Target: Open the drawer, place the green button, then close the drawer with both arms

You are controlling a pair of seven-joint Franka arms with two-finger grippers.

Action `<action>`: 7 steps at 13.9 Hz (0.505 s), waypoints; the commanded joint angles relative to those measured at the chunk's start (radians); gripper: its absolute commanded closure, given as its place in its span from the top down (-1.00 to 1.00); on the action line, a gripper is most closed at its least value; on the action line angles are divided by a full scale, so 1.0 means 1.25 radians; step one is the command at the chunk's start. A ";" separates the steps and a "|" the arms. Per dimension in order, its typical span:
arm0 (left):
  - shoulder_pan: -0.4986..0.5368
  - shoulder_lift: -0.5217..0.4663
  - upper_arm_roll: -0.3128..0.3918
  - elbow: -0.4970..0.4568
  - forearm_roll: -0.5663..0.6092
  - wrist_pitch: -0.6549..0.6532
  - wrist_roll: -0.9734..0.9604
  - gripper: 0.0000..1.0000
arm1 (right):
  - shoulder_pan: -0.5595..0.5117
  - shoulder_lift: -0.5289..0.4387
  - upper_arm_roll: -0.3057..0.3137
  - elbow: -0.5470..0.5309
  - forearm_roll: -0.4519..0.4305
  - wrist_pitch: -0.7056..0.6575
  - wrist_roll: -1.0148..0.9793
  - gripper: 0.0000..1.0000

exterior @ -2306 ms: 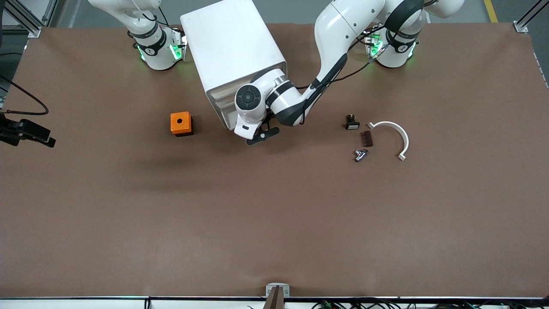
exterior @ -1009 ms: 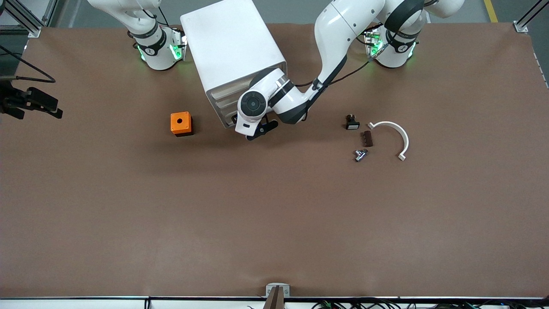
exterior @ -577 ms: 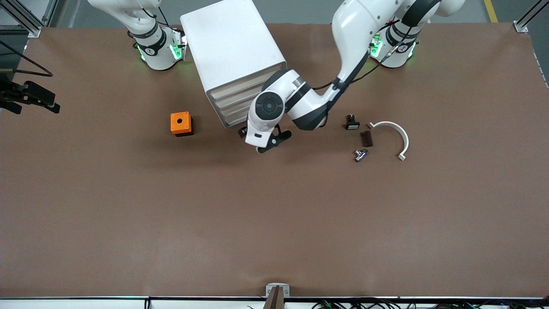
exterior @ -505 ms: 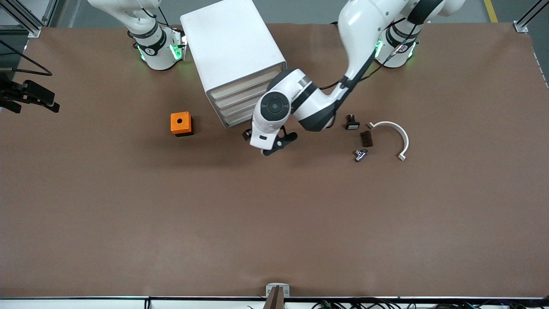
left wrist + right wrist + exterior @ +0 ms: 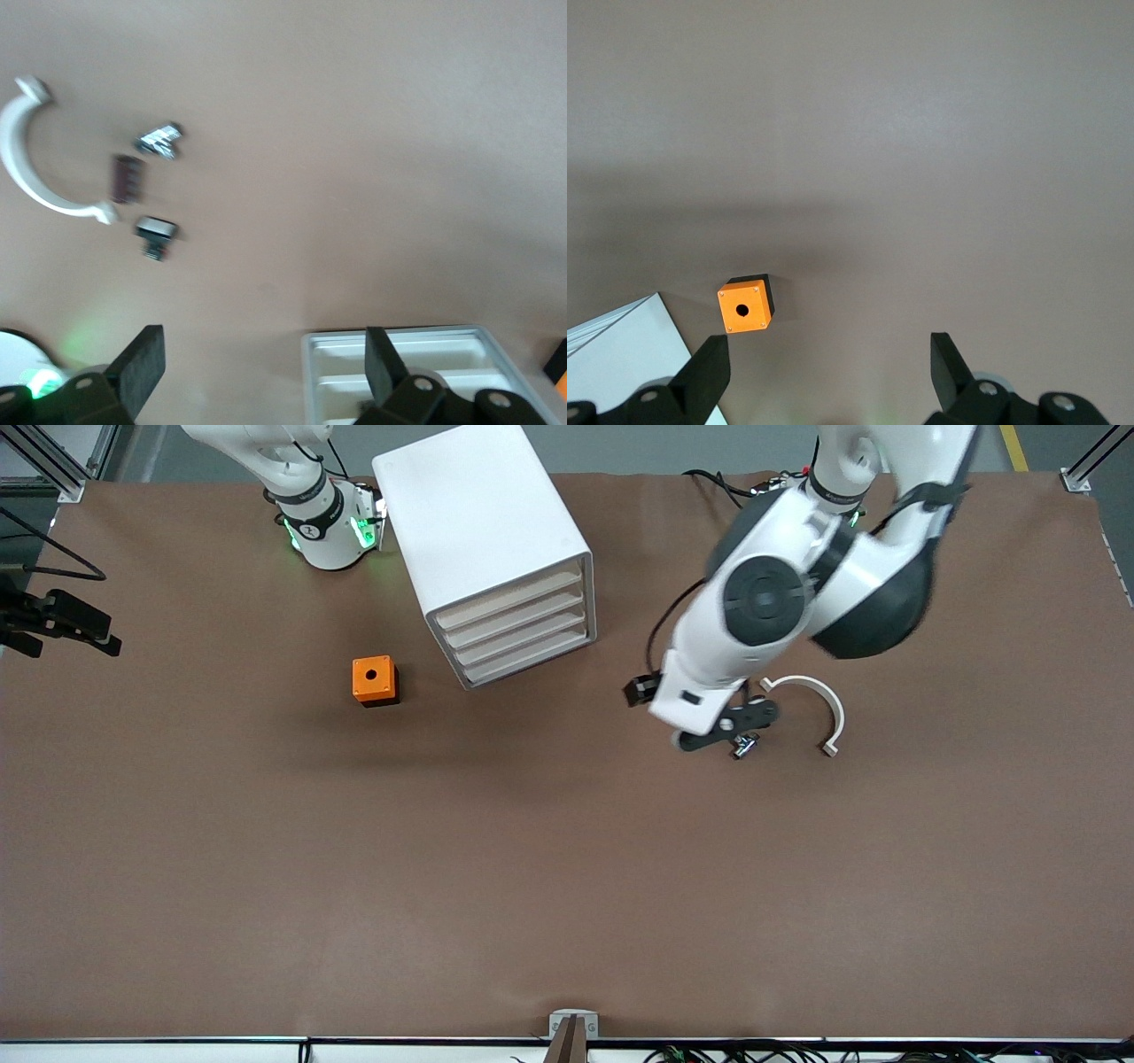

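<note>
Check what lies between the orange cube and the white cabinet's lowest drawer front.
Nothing: bare brown table separates the orange cube with a round hole from the cabinet's lowest white drawer front, seen in the front view.

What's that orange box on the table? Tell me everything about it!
The orange box is a small cube with a bright orange top and a darker, black-looking base. It looks like plastic. Its top has a round hole in the middle and a tiny dot near each corner. It sits flat on the brown table, beside the white cabinet, toward the right arm's end. Nothing touches it; the right gripper hangs open high above.
</note>
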 commanded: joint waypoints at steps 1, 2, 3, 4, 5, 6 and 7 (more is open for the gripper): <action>0.095 -0.069 -0.006 -0.032 0.012 -0.046 0.128 0.99 | -0.014 -0.030 0.005 -0.023 0.005 0.012 -0.011 1.00; 0.128 -0.083 -0.006 -0.033 0.013 -0.060 0.169 0.99 | -0.018 -0.036 0.002 -0.022 0.005 0.012 -0.011 1.00; 0.151 -0.092 -0.006 -0.035 0.013 -0.068 0.203 0.99 | -0.018 -0.046 0.004 -0.022 0.005 0.013 -0.011 1.00; 0.178 -0.101 -0.004 -0.036 0.019 -0.073 0.242 0.99 | -0.015 -0.054 0.004 -0.020 0.005 0.012 -0.011 1.00; 0.203 -0.110 -0.007 -0.036 0.041 -0.075 0.275 0.99 | -0.014 -0.063 0.006 -0.021 0.005 0.012 -0.011 1.00; 0.225 -0.119 -0.007 -0.037 0.052 -0.077 0.309 0.99 | -0.013 -0.064 0.007 -0.020 0.005 0.013 -0.011 1.00; 0.249 -0.127 -0.006 -0.037 0.056 -0.081 0.343 0.99 | -0.013 -0.062 0.007 -0.022 0.005 0.015 -0.011 1.00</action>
